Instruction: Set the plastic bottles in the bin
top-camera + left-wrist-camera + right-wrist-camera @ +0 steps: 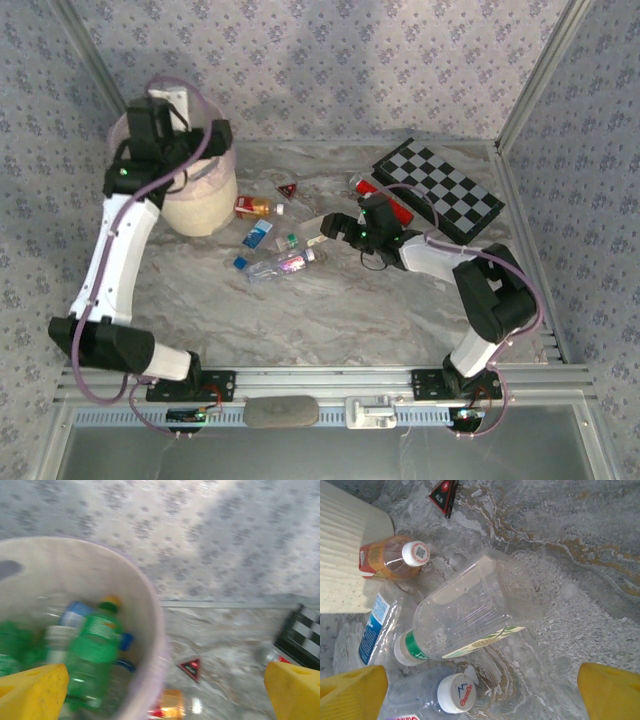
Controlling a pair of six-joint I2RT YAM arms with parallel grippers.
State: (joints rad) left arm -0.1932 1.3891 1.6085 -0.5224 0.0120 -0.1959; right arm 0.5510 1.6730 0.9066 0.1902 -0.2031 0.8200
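Plastic bottles [280,265] lie clustered on the marbled table [580,580] just right of the pink bin [156,630], several more already inside it. My right gripper [482,695] hangs spread wide over a clear bottle [470,615] that lies against its neighbours, so closing here could pinch two or squirt one aside; my left gripper [162,692], also wide and empty, hovers over the bin's rim and might clip it.

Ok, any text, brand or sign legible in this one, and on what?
Nothing can be quoted with confidence.
White cap: red lettering under a blue mark, too small to read.
Blue bottle label: print too small.
Green neck band: white writing, unreadable.
Red triangle: white sign, blurred.
Green bottle in the bin: label blurred.
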